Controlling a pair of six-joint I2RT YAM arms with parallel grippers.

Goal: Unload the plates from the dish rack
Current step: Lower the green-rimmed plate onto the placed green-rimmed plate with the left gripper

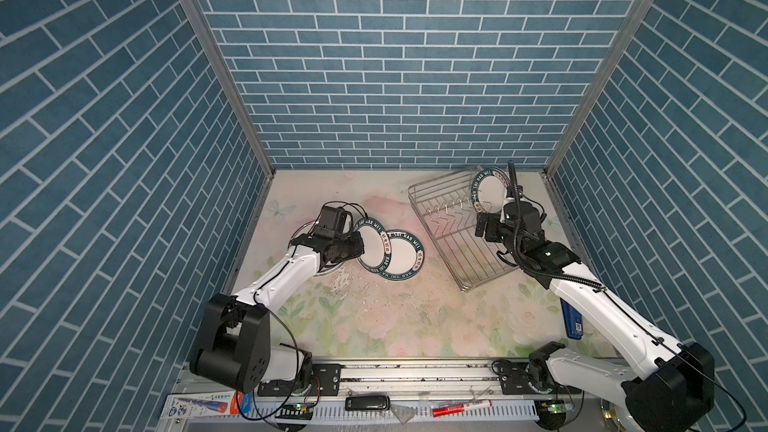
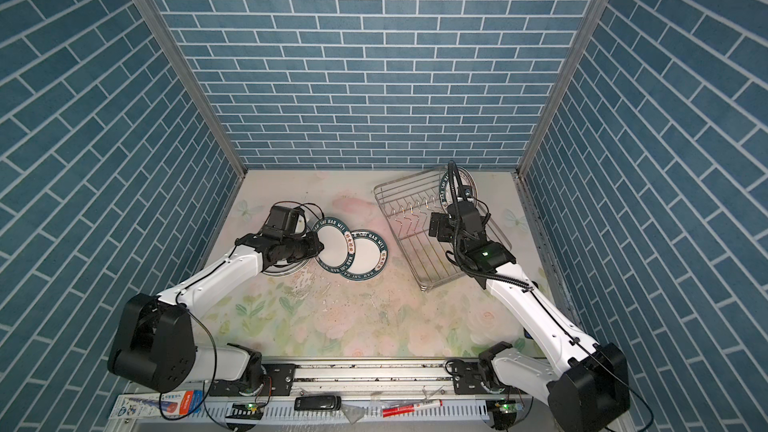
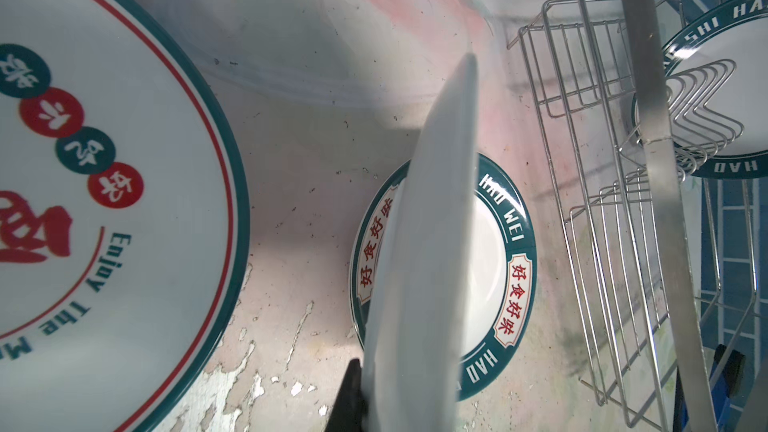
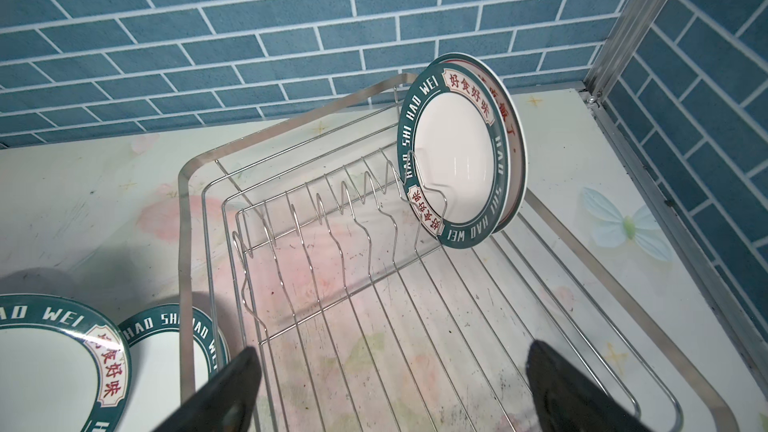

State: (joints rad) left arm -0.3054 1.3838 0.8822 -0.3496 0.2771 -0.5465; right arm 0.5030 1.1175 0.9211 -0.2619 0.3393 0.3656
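Two plates standing in the dish rack (far end), left fingers pinching another plate, right fingers spread.

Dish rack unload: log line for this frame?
left gripper: shut on plate, over table plate | right gripper: open, empty, above dish rack | rack plates: two standing, far end

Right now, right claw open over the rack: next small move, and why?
Probably ease the right claw forward to the green-rimmed plate standing in the dish rack. The claw is open and empty, that plate faces it, and a second plate stands behind.
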